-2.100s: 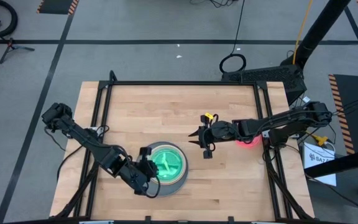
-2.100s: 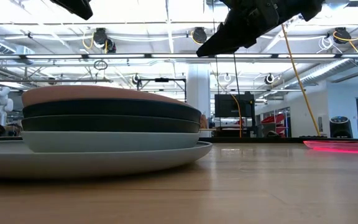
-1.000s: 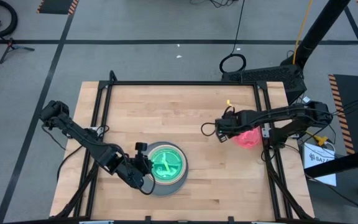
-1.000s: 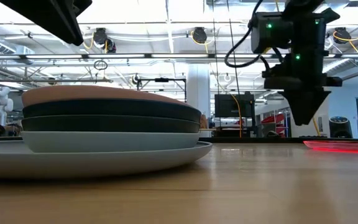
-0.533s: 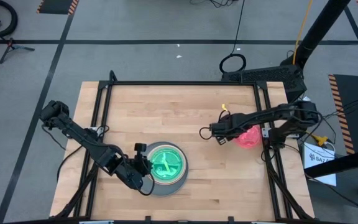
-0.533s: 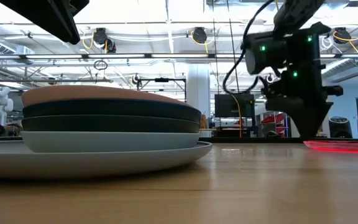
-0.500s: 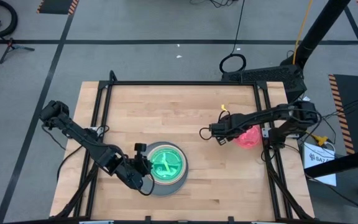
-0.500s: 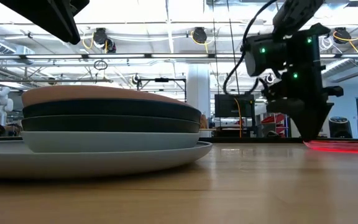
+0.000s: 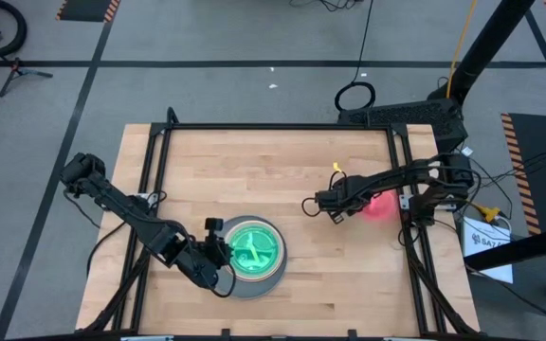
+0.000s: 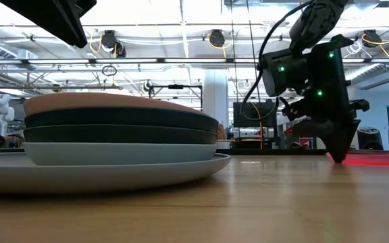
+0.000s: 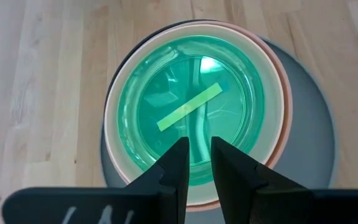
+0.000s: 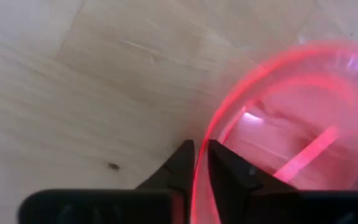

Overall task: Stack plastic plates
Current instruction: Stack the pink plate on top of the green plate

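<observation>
One stack of plates lies flat at the near middle of the worktop, grey plate lowest, lime green dish uppermost. Left tool hovers over it, fingers slightly apart, empty. Farther off, toward the right edge, the right tool closes on the rim of the pink-red dish, which lies flat.

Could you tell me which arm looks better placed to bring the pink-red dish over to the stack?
Right: the right gripper straddles the pink-red dish's rim; the left gripper hovers over the stack.
</observation>
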{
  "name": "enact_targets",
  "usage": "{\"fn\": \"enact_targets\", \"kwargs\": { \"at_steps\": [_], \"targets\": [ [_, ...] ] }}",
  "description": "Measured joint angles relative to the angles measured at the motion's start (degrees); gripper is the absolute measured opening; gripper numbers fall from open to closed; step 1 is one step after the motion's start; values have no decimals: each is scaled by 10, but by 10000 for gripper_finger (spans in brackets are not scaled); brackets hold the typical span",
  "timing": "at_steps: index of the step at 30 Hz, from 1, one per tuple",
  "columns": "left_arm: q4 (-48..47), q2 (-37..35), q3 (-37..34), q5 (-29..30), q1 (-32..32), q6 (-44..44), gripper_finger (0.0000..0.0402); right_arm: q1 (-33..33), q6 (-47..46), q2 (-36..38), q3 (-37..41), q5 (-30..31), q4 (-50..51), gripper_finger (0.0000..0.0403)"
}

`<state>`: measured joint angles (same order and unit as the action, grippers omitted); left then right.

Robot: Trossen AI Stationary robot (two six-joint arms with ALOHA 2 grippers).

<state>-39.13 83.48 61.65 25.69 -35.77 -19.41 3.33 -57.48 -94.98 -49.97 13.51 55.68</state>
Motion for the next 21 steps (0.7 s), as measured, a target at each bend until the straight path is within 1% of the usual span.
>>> {"fn": "enact_targets", "kwargs": {
  "at_steps": [4,6,10,12,14,17,21],
  "targets": [
    [-1,0,0,0,0,5,74,0,13,9,2,0,2,8],
    [-14,-1,0,6,-4,21,74,0,20,17,1,3,10,5],
    [-75,-22,0,74,-23,38,74,-7,36,32,-20,23,35,6],
    [-111,-37,-1,109,-31,18,74,-16,58,37,-36,38,44,3],
    [-123,-59,-1,139,-39,2,74,-26,87,39,-61,57,43,3],
    [-132,-86,0,175,-56,2,74,-44,149,39,-104,87,41,2],
    [-160,-117,0,230,-71,-1,74,-72,260,39,-170,107,-9,1]
  ]
}}
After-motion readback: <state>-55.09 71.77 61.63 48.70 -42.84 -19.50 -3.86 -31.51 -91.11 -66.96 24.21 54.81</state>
